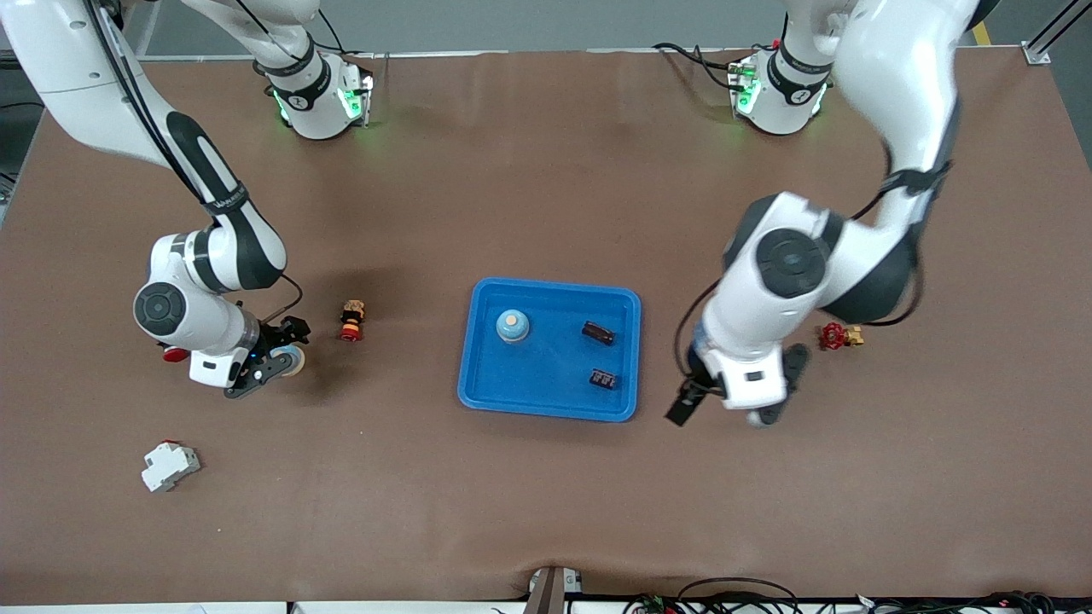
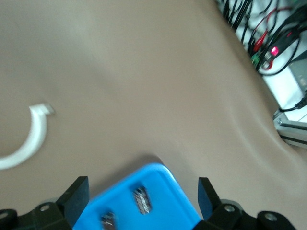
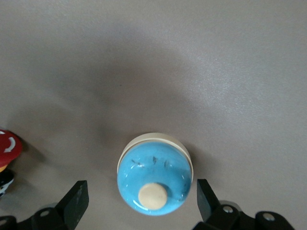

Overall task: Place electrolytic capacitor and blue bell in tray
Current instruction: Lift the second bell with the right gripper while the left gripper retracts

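The blue tray (image 1: 486,388) lies mid-table. It holds a blue bell (image 1: 513,325) with a cream button and two dark electrolytic capacitors (image 1: 597,333) (image 1: 604,378). My left gripper (image 1: 735,405) hangs open and holds nothing, over the table just off the tray's edge toward the left arm's end. Its wrist view shows a tray corner (image 2: 165,184) and both capacitors (image 2: 142,200) (image 2: 108,219) below the open left gripper (image 2: 141,191). My right gripper (image 1: 275,362) is low and open around a second blue bell (image 1: 295,358) on the table. That bell (image 3: 154,179) sits between the open fingers of the right gripper (image 3: 141,194), apart from both.
A red and yellow push button (image 1: 351,320) (image 3: 7,146) stands between the second bell and the tray. A white breaker (image 1: 169,465) lies nearer the front camera at the right arm's end. A red valve (image 1: 840,336) sits beside the left arm. A white curved piece (image 2: 29,139) shows on the table.
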`<act>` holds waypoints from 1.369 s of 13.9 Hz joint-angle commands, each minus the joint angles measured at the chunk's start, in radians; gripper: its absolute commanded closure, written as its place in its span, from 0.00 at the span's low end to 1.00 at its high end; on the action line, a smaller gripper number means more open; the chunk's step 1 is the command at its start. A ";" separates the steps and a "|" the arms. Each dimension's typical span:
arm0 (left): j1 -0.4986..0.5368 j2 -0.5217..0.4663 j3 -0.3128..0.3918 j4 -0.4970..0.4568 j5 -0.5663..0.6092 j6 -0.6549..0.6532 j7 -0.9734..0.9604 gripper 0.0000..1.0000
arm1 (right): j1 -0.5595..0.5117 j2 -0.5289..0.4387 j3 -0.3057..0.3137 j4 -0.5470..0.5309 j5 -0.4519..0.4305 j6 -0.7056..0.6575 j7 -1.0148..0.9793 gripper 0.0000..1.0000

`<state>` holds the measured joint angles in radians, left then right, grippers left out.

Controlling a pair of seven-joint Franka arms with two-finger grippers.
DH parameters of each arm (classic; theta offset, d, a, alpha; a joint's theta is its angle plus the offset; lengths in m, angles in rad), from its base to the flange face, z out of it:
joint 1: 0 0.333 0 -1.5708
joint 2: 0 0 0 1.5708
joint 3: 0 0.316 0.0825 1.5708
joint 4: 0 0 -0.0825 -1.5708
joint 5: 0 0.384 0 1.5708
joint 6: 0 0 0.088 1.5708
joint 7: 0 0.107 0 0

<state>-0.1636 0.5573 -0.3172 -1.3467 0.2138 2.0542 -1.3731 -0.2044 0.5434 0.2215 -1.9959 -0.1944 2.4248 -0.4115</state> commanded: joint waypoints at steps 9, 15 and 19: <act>0.303 -0.316 -0.006 -0.045 -0.047 -0.377 0.783 0.00 | -0.033 0.052 0.016 0.032 -0.042 0.033 -0.007 0.17; 0.401 -0.422 0.000 -0.042 -0.079 -0.480 1.074 0.00 | -0.038 0.053 0.018 0.037 -0.062 0.031 -0.009 0.95; 0.284 -0.482 0.139 -0.048 -0.099 -0.552 1.110 0.00 | -0.035 0.037 0.019 0.037 -0.060 0.008 -0.001 0.94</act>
<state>0.2094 0.1327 -0.2772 -1.3586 0.1402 1.5384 -0.3081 -0.2189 0.5830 0.2215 -1.9704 -0.2315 2.4551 -0.4146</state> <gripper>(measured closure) 0.000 0.313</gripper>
